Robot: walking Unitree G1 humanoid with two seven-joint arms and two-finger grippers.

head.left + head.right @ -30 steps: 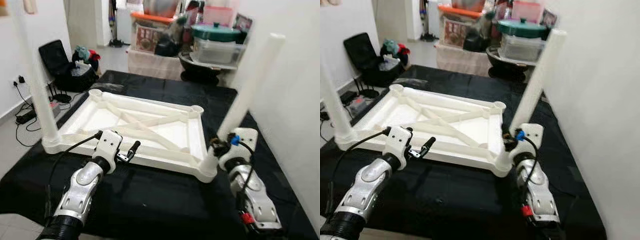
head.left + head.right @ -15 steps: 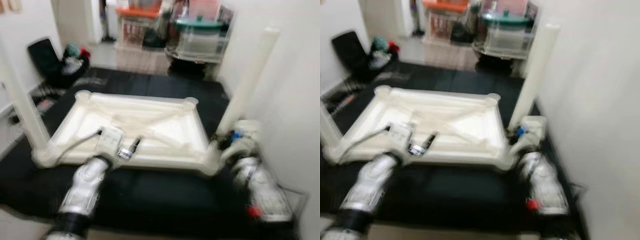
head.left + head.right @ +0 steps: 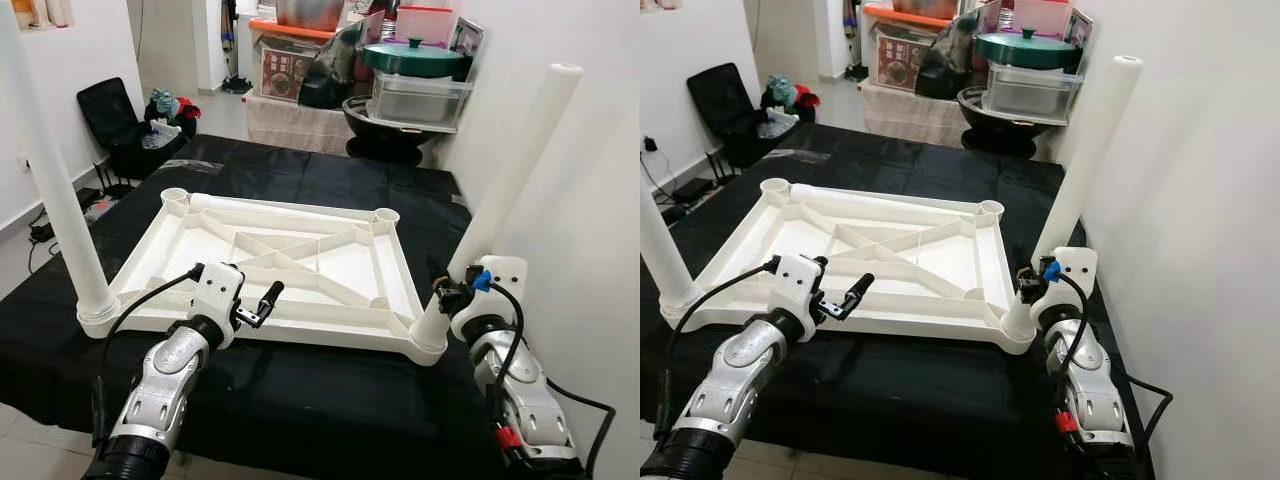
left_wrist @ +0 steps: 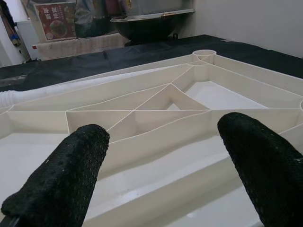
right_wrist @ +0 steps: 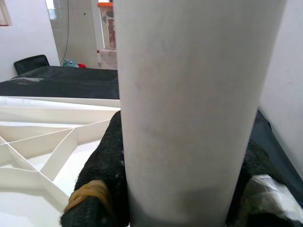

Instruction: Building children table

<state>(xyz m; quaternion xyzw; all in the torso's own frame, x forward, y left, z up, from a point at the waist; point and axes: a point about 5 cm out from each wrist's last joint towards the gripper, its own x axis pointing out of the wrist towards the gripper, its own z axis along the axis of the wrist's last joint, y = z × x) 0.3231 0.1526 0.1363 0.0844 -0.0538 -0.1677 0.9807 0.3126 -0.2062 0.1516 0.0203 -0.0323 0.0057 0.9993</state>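
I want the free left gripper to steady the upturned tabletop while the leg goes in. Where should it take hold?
Probably the near side wall of the tabletop, straight ahead of the open left gripper. It is a thin upright rim, so come from above, one finger either side. The right gripper holds the leg at the near right corner.

tabletop (image 3: 300, 260) upturned on mat (image 3: 300, 400); 2 legs (image 3: 510, 190) upright in near corners.

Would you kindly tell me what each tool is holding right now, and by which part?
The right tool grips the white cylindrical plastic table leg near its lower end, just above the corner socket. The left tool is open over the upturned white plastic tabletop, holding nothing.
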